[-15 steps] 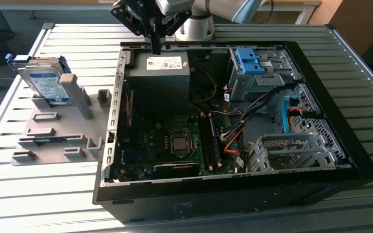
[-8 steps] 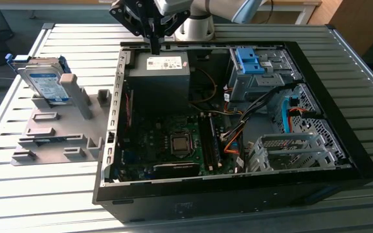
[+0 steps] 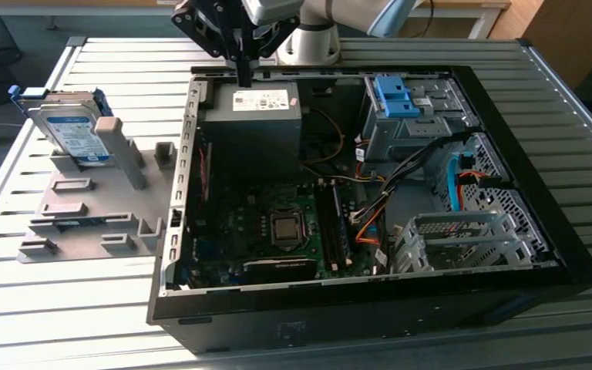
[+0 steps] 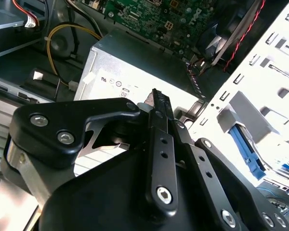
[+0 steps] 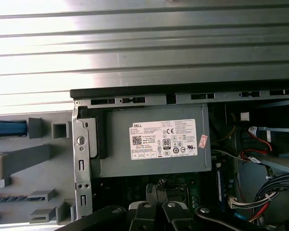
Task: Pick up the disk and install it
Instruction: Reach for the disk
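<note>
We see the slim black gripper (image 3: 243,81), fingers pressed together and holding nothing, over the big grey metal box (image 3: 250,139) (white sticker on top). The silver, blue-framed rectangular disk (image 3: 73,132) stands upright in the grey plastic fixture (image 3: 90,231), just beside the open black computer case (image 3: 378,324).

I see an open computer case (image 3: 378,320) on the slatted table (image 3: 70,308). A grey rack (image 3: 80,231) stands just beside it, toward the exterior view's left.
</note>
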`<state>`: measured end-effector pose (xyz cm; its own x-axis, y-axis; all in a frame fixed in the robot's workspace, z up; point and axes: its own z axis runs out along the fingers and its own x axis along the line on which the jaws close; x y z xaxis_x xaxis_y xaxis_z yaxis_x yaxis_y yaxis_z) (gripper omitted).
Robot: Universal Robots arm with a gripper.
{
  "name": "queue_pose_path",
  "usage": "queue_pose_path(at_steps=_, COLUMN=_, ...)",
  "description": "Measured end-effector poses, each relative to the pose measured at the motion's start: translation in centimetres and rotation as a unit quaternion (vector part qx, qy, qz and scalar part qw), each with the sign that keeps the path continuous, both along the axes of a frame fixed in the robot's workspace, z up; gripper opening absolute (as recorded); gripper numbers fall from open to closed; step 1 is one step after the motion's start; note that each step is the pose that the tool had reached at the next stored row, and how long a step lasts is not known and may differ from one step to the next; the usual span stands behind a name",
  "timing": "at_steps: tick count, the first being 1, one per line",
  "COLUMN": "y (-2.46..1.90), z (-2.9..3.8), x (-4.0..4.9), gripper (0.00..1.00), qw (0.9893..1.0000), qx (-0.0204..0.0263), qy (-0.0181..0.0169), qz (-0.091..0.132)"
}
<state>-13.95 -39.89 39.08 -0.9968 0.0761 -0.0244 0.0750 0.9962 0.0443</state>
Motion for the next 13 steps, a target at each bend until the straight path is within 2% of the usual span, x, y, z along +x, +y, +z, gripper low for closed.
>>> queue_pose_path(at_steps=13, y=0.00, z=-0.05, x=-0.27, gripper=0.11, qw=1.0000, qx=0.0000, qy=0.0000, qz=0.000)
